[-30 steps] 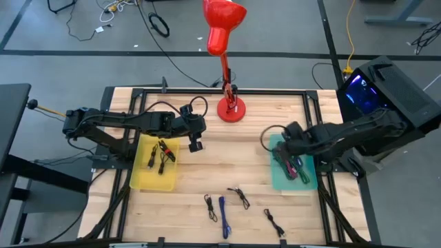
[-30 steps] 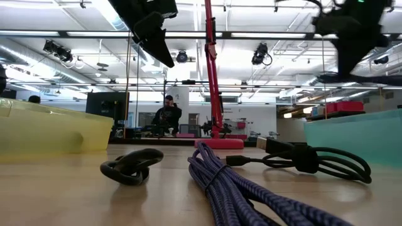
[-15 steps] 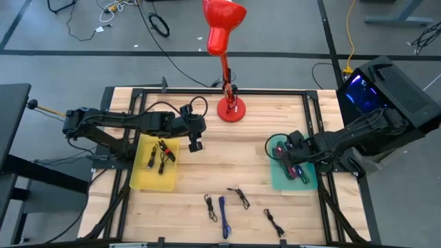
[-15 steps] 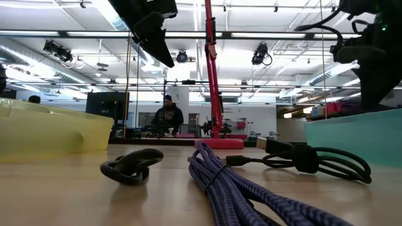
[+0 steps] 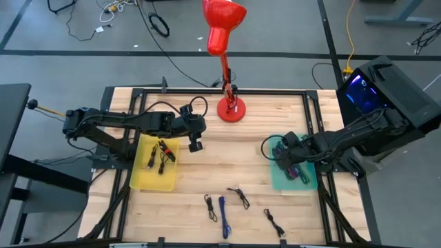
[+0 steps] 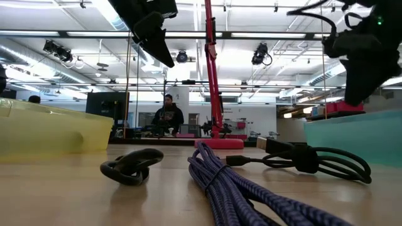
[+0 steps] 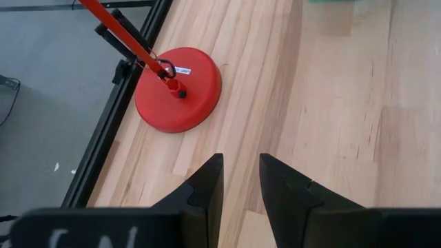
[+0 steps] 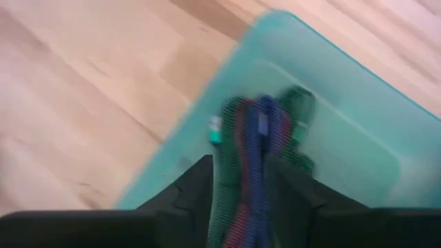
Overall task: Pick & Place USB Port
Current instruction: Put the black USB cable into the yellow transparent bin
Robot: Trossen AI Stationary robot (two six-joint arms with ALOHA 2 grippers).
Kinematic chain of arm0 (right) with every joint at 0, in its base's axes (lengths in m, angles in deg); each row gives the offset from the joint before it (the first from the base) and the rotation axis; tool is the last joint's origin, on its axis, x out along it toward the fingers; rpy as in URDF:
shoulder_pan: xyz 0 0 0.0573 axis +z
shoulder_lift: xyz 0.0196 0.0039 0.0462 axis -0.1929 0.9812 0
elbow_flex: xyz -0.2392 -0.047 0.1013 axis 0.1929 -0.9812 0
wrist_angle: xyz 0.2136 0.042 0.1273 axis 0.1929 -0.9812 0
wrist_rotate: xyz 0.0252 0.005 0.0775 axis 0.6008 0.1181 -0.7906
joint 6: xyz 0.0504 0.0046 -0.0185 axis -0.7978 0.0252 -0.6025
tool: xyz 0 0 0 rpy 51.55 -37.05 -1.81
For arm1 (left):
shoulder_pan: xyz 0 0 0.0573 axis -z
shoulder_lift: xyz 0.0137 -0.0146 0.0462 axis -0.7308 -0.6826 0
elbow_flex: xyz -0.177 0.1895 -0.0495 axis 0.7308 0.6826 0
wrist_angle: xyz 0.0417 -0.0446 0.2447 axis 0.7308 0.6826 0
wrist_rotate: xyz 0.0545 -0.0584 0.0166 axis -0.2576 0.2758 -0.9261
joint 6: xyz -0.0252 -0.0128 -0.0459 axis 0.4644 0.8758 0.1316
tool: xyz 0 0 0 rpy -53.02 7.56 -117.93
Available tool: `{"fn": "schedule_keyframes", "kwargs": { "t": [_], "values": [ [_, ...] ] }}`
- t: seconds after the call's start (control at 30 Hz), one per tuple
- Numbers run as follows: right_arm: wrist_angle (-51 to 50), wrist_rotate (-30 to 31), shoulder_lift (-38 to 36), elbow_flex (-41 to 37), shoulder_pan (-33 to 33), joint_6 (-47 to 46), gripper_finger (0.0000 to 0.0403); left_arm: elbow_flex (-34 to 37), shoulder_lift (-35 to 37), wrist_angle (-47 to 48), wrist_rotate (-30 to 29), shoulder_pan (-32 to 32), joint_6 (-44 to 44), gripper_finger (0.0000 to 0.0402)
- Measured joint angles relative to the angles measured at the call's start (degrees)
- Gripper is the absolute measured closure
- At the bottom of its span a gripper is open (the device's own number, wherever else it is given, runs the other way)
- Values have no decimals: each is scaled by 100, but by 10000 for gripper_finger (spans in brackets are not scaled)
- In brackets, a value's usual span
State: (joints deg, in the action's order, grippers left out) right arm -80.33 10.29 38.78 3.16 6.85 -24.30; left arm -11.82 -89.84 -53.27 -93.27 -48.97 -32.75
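Observation:
Several coiled USB cables lie loose on the wood near the front edge: three black ones [image 5: 210, 207] [image 5: 239, 197] and a blue one [image 5: 222, 215]. A bundle of purple, pink and green cables [image 5: 293, 167] lies in the teal tray [image 5: 308, 182] at the right. My right gripper [image 5: 282, 148] hangs open over that tray's left part, above the bundle [image 8: 258, 131], which shows between its fingers. My left gripper [image 5: 196, 145] hovers open over bare wood beside the yellow tray [image 5: 148, 178], which holds black and red cables [image 5: 162, 153].
A red desk lamp stands on its round base [image 5: 231, 109] at the far middle of the table, its stem rising over the table. A black metal frame runs along the table's edges. Bare wood lies between the two trays.
My right gripper has come down a little over the left part of the teal tray. My left gripper has kept still.

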Motion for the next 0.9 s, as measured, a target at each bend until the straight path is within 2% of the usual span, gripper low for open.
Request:
{"fn": "schedule_keyframes", "kwargs": {
  "t": [0.2,0.4,0.77,0.9],
  "values": [
    [1066,-124,0,82,3,733,266,0,0,-9,0,-7,0,303],
    [2594,-1125,178,87,59,1319,266,0,0,-7,0,-7,-2,303],
    [4608,-2079,1762,87,493,1344,280,0,0,-49,-2,-7,37,303],
    [4969,-2314,2271,87,563,1276,285,0,0,-48,-2,-7,151,303]
  ]
}}
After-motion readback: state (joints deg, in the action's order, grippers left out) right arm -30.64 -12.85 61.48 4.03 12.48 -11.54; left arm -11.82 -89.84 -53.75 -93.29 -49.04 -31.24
